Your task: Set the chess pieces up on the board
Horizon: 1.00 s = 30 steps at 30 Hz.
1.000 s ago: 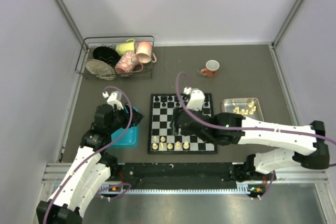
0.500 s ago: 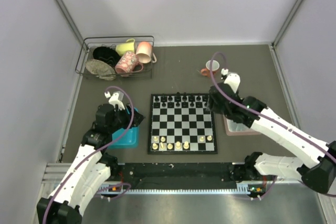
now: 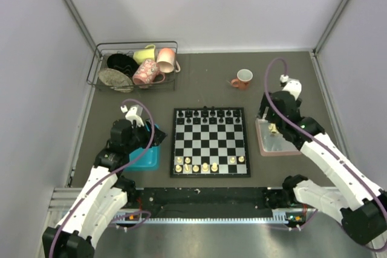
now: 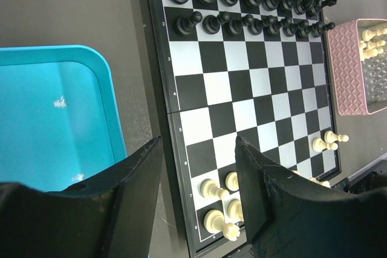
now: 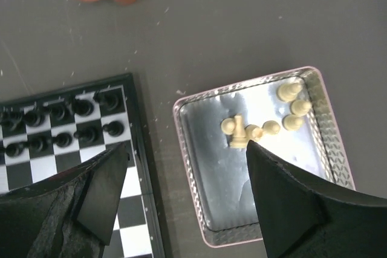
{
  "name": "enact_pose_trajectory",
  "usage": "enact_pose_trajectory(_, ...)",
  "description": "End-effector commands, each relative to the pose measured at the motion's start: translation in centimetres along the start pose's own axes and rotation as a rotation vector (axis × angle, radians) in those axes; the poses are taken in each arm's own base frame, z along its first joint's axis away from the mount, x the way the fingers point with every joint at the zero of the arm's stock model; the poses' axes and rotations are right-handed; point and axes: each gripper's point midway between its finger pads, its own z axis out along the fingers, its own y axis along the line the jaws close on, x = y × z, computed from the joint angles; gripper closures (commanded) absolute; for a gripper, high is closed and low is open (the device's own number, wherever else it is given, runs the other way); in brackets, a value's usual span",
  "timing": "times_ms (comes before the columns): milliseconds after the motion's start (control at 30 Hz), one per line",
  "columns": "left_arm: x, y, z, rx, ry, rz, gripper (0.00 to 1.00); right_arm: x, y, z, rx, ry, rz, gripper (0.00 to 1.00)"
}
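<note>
- R gripper (image 5: 187, 149): hangs over the pink tray (image 5: 331, 134), which sits just right of the board (image 3: 210, 143). Jaws are spread wide w/ nothing btw them.
- L gripper (image 4: 198, 143): hovers at the board's left edge, roughly over the gap btw it and the blue tray (image 4: 54, 119). Jaws are apart and we see nothing held.
- Chess pieces (image 3: 205, 165): we count approx nine cream ones on the board's two nearest rows. Seven are grouped twd the near-left corner and two twd the near-right corner. All look upright, but which exact squares they're on is too small for us to tell.
- The rest of the chess pieces lie in the pink tray, right of the board. They form a loose cluster in the tray's far half, and the near half is bare metal.
- Black pieces (image 4: 188, 22): fill the board's two far rows, upright, one per square.
- Blue tray: just left of the board's near half, w/ a narrow gap btw them.
- Orange mug (image 3: 243, 78): beyond the board's far-right corner, well apart from it.
</note>
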Motion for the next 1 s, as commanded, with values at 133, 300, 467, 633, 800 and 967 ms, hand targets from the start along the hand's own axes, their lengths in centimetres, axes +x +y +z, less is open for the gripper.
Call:
enact_pose_trajectory(133,-0.8,-0.7,0.2,0.035,-0.026,0.026,0.44,-1.6,-3.7,1.5,0.033,0.006,0.149,0.22)
enact_pose_trajectory(300,-0.9,-0.7,0.2,0.034,-0.030,0.026,0.44,0.7,-5.1,3.6,0.060,0.131,0.204,0.25)
enact_pose_trajectory(467,-1.0,-0.7,0.1,0.037,-0.031,0.028,0.44,0.4,-5.3,4.3,0.083,0.126,0.207,0.25)
enact_pose_trajectory(633,-1.0,-0.7,0.1,0.032,-0.030,0.027,0.44,-2.5,-5.2,3.0,0.069,0.036,0.221,0.28)
enact_pose_trajectory(800,-0.9,-0.8,0.0,0.041,-0.032,0.027,0.44,-1.9,-6.8,3.6,0.122,0.092,0.241,0.33)
enact_pose_trajectory(967,-1.0,-0.8,0.0,0.039,-0.031,0.027,0.44,0.8,-7.7,4.9,0.120,0.193,0.307,0.40)
